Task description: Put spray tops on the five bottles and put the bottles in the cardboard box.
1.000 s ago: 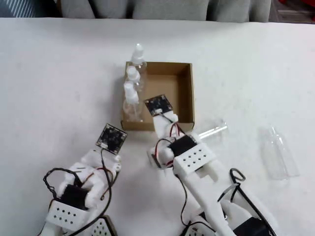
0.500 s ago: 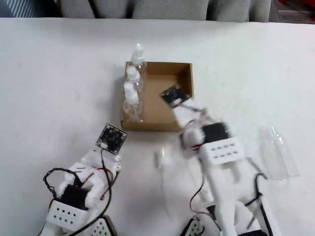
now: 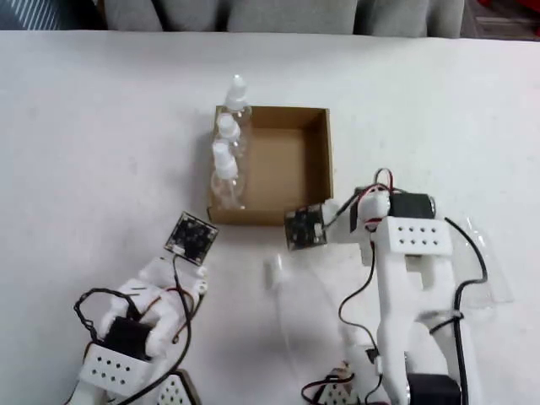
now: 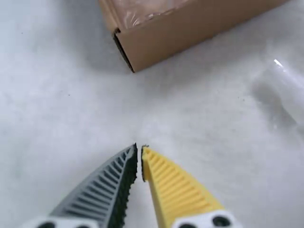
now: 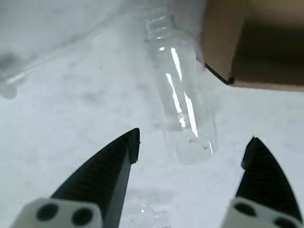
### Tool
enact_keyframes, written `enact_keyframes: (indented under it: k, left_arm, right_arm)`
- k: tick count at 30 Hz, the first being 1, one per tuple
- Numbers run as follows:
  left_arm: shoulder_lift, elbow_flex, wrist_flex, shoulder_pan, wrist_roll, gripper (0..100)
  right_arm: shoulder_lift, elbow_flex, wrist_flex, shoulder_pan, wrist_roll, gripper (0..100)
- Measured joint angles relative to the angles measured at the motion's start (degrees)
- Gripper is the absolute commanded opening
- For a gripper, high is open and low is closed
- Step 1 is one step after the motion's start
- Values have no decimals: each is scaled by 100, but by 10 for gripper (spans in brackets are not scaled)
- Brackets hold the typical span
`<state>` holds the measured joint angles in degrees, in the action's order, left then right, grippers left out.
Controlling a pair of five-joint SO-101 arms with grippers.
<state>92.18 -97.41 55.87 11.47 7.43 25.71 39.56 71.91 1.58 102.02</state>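
Beside a near corner of the cardboard box, the right gripper hangs spread wide over a capless bottle lying on the table. The left gripper, pinched together and empty, hovers near the box.

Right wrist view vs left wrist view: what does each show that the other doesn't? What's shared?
Right wrist, not left: a clear plastic bottle with no top, lying by a corner of the brown cardboard box, ahead of the open, black-fingered right gripper. Left wrist, not right: the left gripper, grey and yellow fingers shut, and a blurred clear shape I can't identify. Shared: that box and the white table.
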Motion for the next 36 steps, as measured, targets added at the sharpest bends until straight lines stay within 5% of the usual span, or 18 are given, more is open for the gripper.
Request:
enact_keyframes:
  k: [10,18,27,36]
  left_arm:
    - [0,0,0,0,0,24]
    - [0,0,0,0,0,24]
    - [0,0,0,0,0,24]
    - [0,0,0,0,0,24]
  right_arm:
    - [-1108,0,-448,-9,501,294]
    - [-2013,-193,-941,-26,237,19]
    - [-1670,-413,-1257,-791,-2242,16]
    - [-879,-492,-360,-2251,-6426,18]
